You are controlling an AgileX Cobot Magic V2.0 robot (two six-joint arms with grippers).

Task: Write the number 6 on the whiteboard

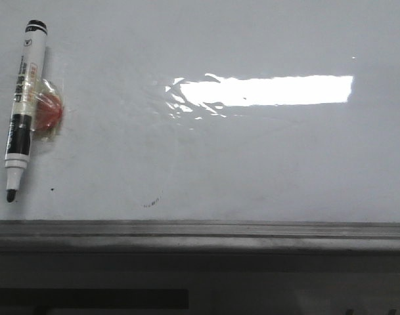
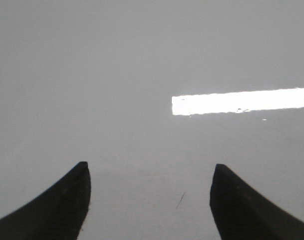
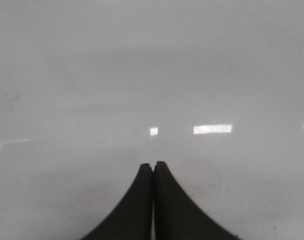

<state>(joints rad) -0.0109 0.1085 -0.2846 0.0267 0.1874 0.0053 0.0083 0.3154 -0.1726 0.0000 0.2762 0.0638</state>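
The whiteboard [image 1: 252,157] fills the front view, glossy white-grey with a bright rectangular glare and a grey frame strip along its near edge. No number 6 shows on it. A black-and-white marker [image 1: 22,105] lies uncapped at the board's far left, tip toward the near edge, with an orange piece taped at its side. My left gripper [image 2: 151,172] is open over bare board with nothing between its fingers. My right gripper [image 3: 153,165] is shut, empty, over bare board. Neither gripper shows in the front view.
The grey metal frame strip [image 1: 200,233] runs along the near edge of the board. Small dark specks [image 1: 152,202] and a dot [image 1: 52,190] mark the surface near it. A short thin dark stroke [image 2: 180,200] lies on the board between my left fingers.
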